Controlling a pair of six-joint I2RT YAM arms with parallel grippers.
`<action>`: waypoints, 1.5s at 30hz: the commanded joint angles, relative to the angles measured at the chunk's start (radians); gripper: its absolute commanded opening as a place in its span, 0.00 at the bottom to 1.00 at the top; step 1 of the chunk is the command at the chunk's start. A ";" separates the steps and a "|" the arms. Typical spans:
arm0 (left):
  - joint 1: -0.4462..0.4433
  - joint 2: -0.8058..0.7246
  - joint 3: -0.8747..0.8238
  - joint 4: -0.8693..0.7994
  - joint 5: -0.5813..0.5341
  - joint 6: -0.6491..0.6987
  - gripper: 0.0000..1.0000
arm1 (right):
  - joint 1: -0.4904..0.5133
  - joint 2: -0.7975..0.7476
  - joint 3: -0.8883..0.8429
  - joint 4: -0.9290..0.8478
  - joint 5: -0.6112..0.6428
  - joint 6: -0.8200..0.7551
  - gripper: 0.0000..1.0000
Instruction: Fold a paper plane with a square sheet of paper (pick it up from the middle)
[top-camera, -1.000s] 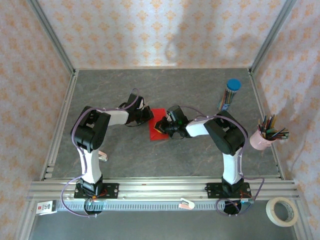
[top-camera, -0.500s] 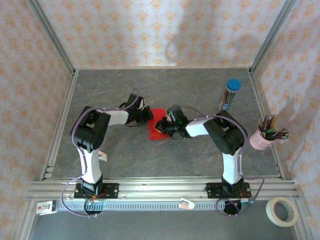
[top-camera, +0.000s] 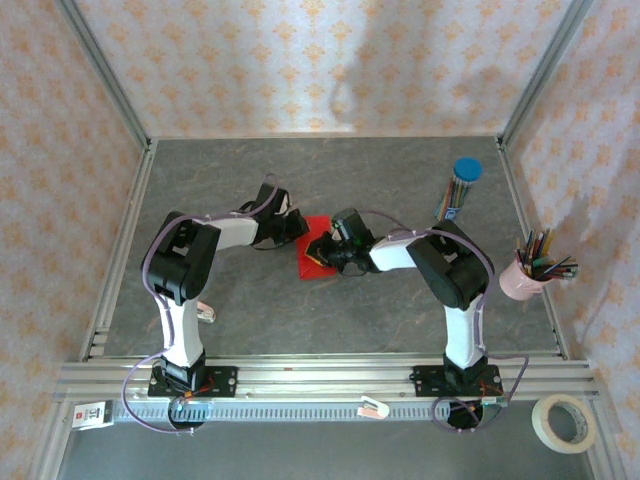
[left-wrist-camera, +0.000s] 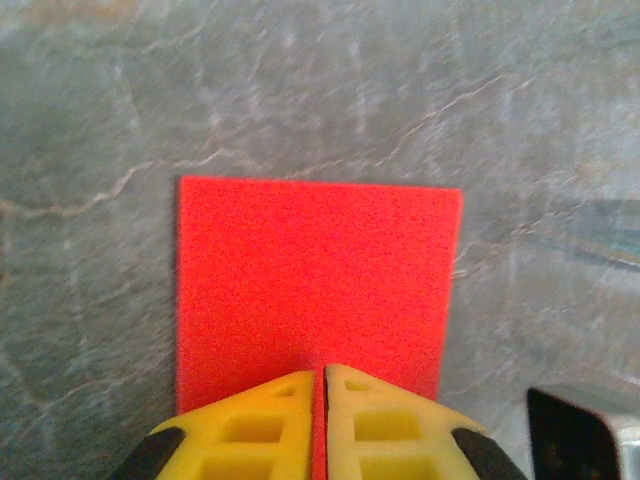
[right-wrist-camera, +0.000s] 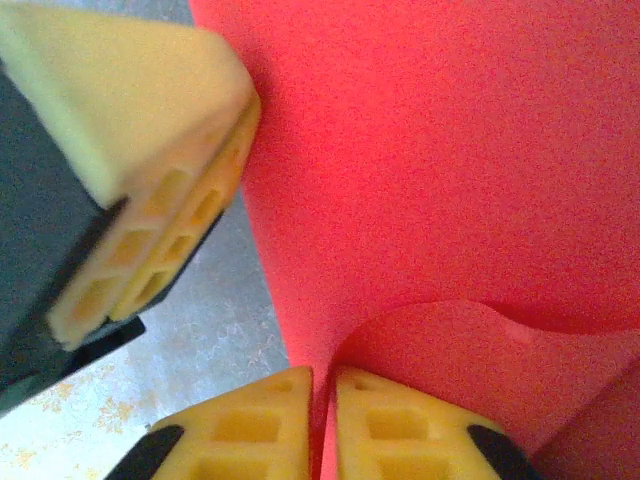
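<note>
Left hand (left-wrist-camera: 322, 372) has its yellow fingers all but closed, with a sliver of red showing in the slit between them. I judge it to be over the inner part of the square sheet of paper (left-wrist-camera: 318, 280), at the bottom centre of the left wrist view. Right hand (right-wrist-camera: 322, 372) is likewise nearly closed. A raised curl of the same sheet runs down into the narrow gap between its fingers, so I take it as gripping that curl. How firm that grip is, I cannot tell.

Location: in the top view the sheet (top-camera: 311, 266) lies at the centre of the frame on the grey worktop (top-camera: 300, 330). Both hands meet over it, one from the left and one from the right.

Progress: early. From the left wrist the paper reads as a flat red rectangle with clean edges and no crease that I can make out. From the right wrist one portion is lifted and bowed over the rest, its edge curved and not pressed flat. No pointed nose, wing fold or dart outline is present.

Outstanding, in my judgement: bring the lifted portion over, align the edges, press the first crease, then make every later fold of the paper plane.
</note>
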 joint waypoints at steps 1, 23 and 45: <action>0.024 -0.087 0.046 -0.038 -0.036 -0.022 0.13 | 0.006 0.052 -0.004 -0.128 0.058 -0.024 0.16; 0.062 -0.322 -0.234 0.091 -0.013 -0.058 0.15 | 0.005 0.066 0.007 -0.306 0.156 -0.090 0.22; -0.063 -0.209 -0.263 0.085 -0.009 -0.044 0.00 | 0.007 0.084 0.034 -0.379 0.195 -0.107 0.00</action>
